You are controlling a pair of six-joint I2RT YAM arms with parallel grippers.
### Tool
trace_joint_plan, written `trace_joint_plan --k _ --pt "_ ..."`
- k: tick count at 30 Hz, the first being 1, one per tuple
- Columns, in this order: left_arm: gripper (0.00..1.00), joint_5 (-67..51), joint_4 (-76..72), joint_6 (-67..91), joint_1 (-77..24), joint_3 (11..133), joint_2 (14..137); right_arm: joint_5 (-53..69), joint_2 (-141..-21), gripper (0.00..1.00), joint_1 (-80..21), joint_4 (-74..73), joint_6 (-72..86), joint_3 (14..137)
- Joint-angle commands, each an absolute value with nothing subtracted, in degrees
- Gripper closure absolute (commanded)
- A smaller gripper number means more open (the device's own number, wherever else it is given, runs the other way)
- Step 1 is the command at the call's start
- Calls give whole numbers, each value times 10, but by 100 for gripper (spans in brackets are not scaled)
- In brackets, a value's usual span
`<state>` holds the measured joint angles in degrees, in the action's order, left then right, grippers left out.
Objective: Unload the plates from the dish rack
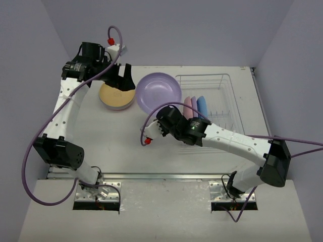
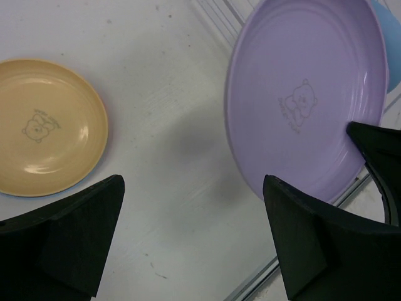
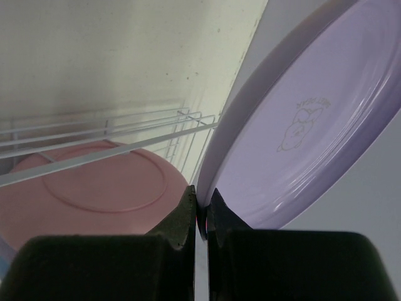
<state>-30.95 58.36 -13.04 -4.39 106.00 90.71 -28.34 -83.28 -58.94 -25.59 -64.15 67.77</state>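
Black fingers of the right gripper (image 3: 202, 204) fill the bottom of the right wrist view, pinched on the rim of a round glossy lilac plate (image 3: 313, 125) — its edge is clamped between the two tips, with only a thin slit left between them. Both wrist views show the grip. From the top camera the gripper is mostly hidden by its own wrist, and one sees just the plate, tilted with its face toward the camera, above the white table (image 1: 116, 136) just left of the thin silver wire dish rack (image 1: 222, 80). The plate bears a small bear drawing in its middle (legible in both wrist views, not from above).

Behind the fingers, the right wrist view shows a round pink plate (image 3: 94, 188) standing inside the rack wires. The top view adds what that one misses: three plates upright side by side in the rack, pink toward the left and a blue plate (image 1: 203, 105) on the right.

The left gripper (image 2: 193, 188) hovers over the table, fingers spread wide with nothing between them. Its wrist camera shows a round cream-yellow plate (image 2: 44, 125) lying flat to one side and the lilac plate to the other — the two apart. From above, the cream-yellow plate lies on another plate whose pale rim shows beneath it, and the left gripper hangs near its far side.
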Motion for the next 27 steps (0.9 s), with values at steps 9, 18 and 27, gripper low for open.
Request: trace_joint_plan --k 9,18,27 --pt "45 -271 559 -161 -134 976 865 -347 -854 100 -641 -147 -690 699" --pt "100 -265 513 -121 -118 952 873 -360 -831 91 -641 -132 -680 652" --pt "100 -374 494 -53 71 1026 985 -297 -779 7 -555 -264 -508 711"
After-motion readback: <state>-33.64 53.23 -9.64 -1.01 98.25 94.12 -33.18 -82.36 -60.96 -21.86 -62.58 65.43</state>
